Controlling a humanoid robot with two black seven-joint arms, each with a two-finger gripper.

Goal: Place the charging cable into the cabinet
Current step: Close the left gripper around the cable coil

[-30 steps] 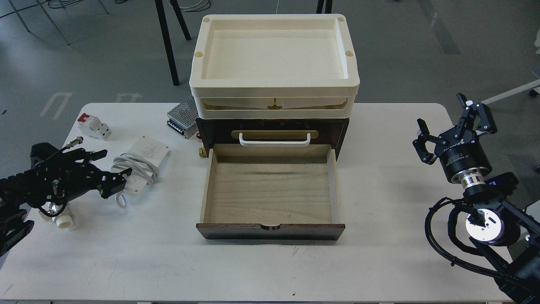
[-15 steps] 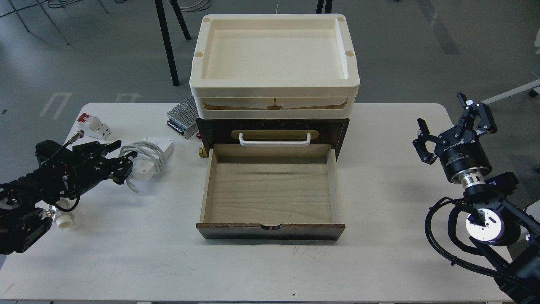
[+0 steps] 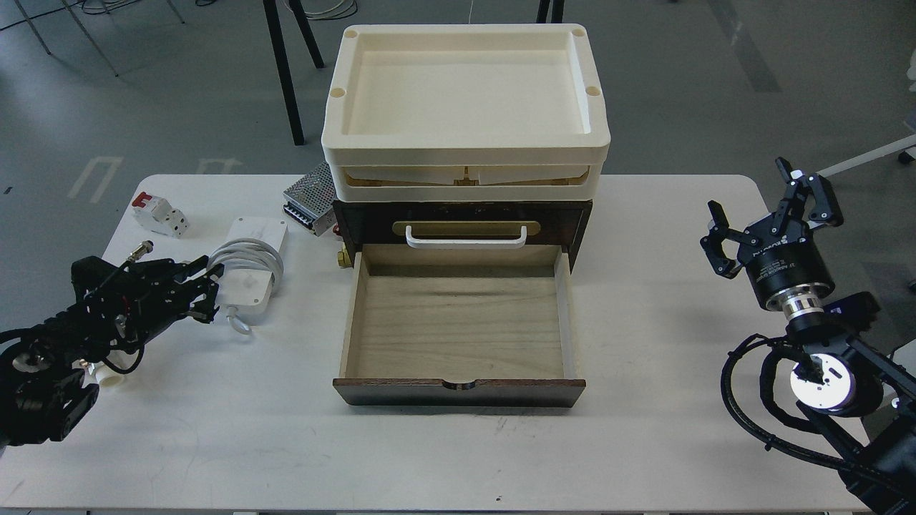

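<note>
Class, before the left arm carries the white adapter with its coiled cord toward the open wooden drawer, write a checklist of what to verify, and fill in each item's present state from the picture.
1. Drawer of the dark brown wooden cabinet pulled out: ok.
2. Light wood drawer interior holds nothing: ok.
3. Left gripper at the white square charging cable with its coiled cord: ok.
4. Left gripper firmly closed on the cord: cannot tell.
5. Cable lifted off the white table: cannot tell.
6. Right gripper open and well off to the drawer's right: ok.
</note>
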